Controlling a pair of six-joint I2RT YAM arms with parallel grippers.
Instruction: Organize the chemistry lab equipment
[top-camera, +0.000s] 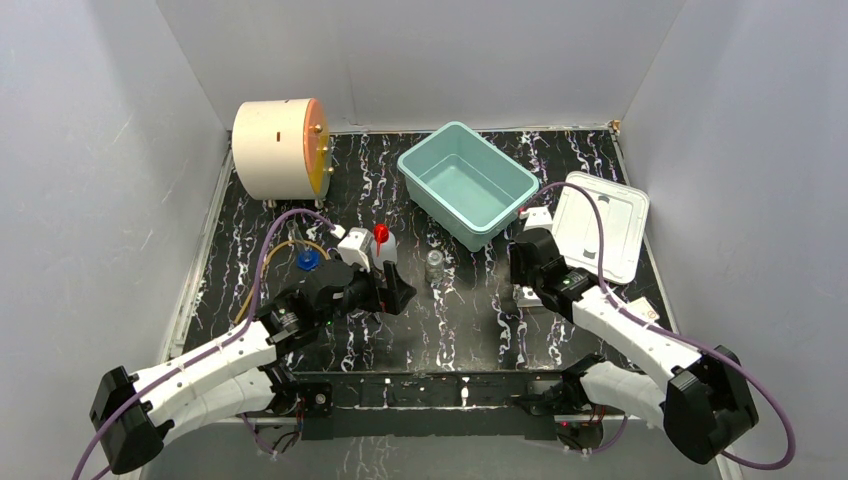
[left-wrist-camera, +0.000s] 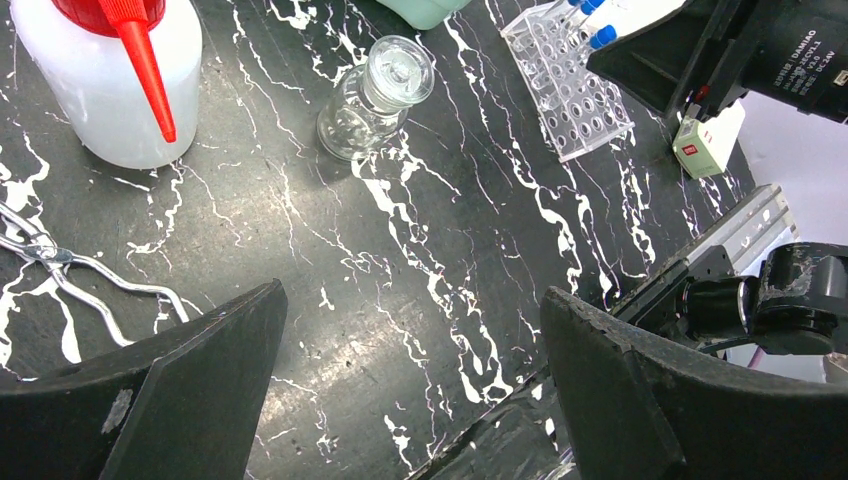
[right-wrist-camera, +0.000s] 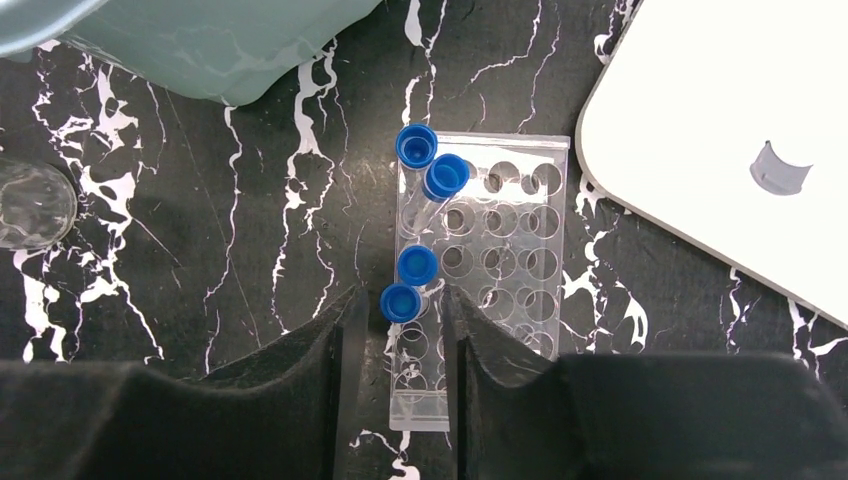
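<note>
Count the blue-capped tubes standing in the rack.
4 blue-capped tubes, all along the left side of the clear tube rack: two at its far end, two nearer the camera. The rack's near end is partly hidden, so more could be there.

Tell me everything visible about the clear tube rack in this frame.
The clear tube rack is a transparent plastic rectangle with a grid of round holes, most of them empty. Four blue-capped tubes stand along one long edge; one leans. It rests on the black marbled table, between the teal bin and the white lid, close to the lid's edge. The right gripper hangs over its near end, jaws either side of the nearest cap, seemingly without pressing it.
</note>
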